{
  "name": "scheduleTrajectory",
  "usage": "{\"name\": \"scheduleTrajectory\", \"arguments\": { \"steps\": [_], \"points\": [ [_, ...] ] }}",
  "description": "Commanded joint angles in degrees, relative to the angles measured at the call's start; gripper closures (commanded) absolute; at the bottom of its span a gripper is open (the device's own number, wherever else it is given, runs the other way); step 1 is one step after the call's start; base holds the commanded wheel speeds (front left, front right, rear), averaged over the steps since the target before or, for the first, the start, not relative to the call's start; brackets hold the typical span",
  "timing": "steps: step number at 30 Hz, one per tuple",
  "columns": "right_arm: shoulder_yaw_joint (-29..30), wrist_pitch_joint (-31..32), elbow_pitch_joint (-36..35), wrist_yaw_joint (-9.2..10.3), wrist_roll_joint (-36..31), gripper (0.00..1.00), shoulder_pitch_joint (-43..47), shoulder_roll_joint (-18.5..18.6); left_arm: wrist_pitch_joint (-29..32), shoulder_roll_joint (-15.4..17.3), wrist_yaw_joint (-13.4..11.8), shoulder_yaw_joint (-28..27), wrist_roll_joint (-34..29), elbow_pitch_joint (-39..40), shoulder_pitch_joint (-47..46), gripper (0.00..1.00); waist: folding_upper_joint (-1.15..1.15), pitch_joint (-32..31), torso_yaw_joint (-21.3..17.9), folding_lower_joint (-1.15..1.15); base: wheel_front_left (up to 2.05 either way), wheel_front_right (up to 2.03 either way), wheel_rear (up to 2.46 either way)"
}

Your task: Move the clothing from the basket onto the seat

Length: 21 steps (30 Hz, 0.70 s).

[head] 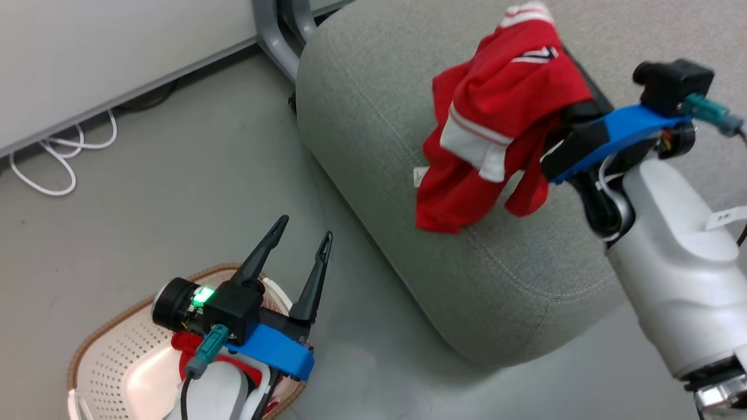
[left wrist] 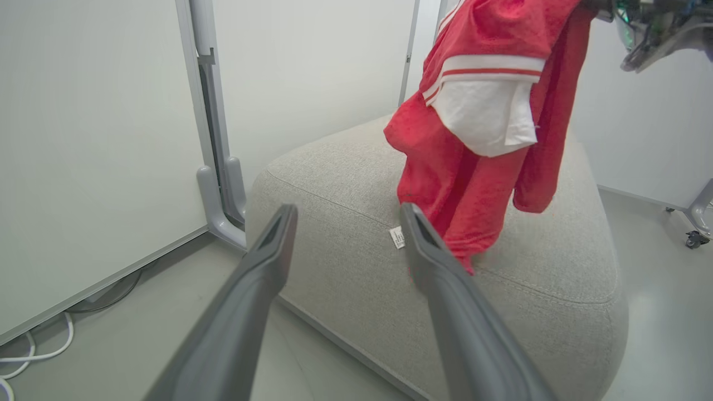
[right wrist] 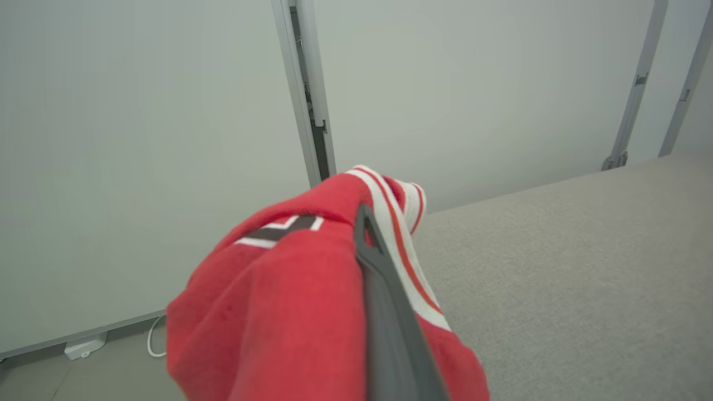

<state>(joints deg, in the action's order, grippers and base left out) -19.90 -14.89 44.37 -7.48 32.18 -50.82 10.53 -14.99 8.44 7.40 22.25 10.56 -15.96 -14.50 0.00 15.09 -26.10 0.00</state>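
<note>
Cloth swallows most of the right gripper (right wrist: 363, 223), which is clenched on a red garment (head: 496, 116); one dark finger shows. The garment's lower folds hang to the seat (head: 373, 175), near its rounded front edge. The left gripper (head: 304, 230) stands released above the basket (head: 111, 326), with bare floor (head: 175, 204) between basket and seat. A second red garment (head: 184, 344) lies in the basket, mostly hidden by that wrist.
</note>
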Motion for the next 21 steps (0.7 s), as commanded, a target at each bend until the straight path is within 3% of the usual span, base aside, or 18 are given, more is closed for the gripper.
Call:
{"name": "scheduleTrajectory", "arguments": {
  "steps": [1,13,17,21],
  "points": [
    [0.40,0.13,-0.59,-0.02,0.92,1.00,-1.76,0.41,-0.29,0.86,0.09,-0.19,-0.07,0.63,-1.18,0.00,0.00,3.54,1.21,0.00,0.00,0.00,0.00],
    [13.77,0.07,-1.97,-0.02,3.24,1.00,-12.62,12.20,-0.24,7.47,0.09,0.28,-1.62,11.10,-5.89,0.00,0.00,19.16,3.79,0.00,0.00,0.00,0.00],
    [19.15,-0.23,-0.27,-0.02,1.41,1.00,-13.27,14.04,-0.24,8.78,0.09,0.44,-2.13,14.13,-6.40,0.00,0.00,22.18,4.70,0.00,0.00,0.00,0.00],
    [22.70,-0.33,2.16,-0.02,-0.20,1.00,-12.30,13.34,-0.23,9.71,0.09,0.77,-2.51,16.10,-6.60,0.00,0.00,24.53,5.47,0.00,0.00,0.00,0.00]
  ]
}}
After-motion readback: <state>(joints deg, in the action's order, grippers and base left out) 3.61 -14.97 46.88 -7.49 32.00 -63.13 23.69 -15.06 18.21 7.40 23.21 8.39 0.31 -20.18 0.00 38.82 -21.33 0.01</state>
